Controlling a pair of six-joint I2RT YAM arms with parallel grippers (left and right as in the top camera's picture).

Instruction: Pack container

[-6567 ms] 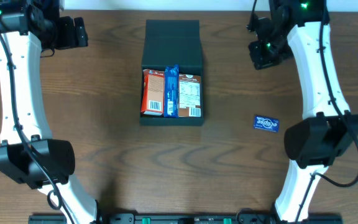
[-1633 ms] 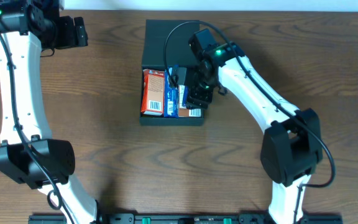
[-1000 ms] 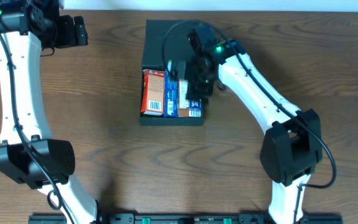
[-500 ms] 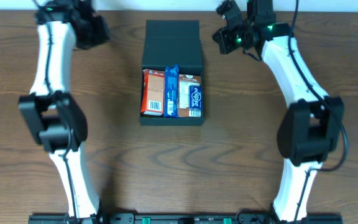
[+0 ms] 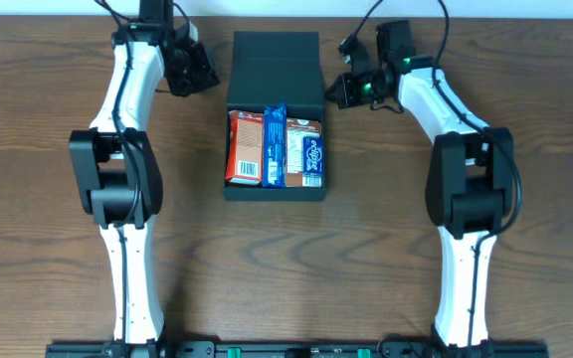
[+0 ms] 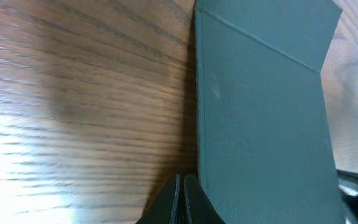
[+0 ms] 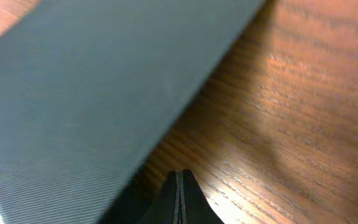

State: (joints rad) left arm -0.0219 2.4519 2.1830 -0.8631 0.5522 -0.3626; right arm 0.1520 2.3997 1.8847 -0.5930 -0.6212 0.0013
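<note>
The container (image 5: 276,194) is a dark green-black box at the table's middle back, its flap lid (image 5: 275,62) lying open behind it. Inside stand an orange-red carton (image 5: 246,147), an upright blue packet (image 5: 275,146) and a brown carton with a small blue pack (image 5: 312,157) on it. My left gripper (image 5: 210,78) is shut and empty just left of the lid. In the left wrist view the gripper (image 6: 183,190) points along the lid (image 6: 260,112) edge. My right gripper (image 5: 334,91) is shut and empty just right of the lid. The right wrist view shows the gripper (image 7: 179,186) over wood beside the lid (image 7: 92,81).
The wooden table (image 5: 525,298) carries only the box. Its back edge (image 5: 267,17) runs just behind the lid. Both white arms reach from the front along the table's left and right sides.
The right gripper left the small blue pack in the box and withdrew to the lid's right side. The left arm swung in to the lid's left side. The left gripper went from open to shut.
</note>
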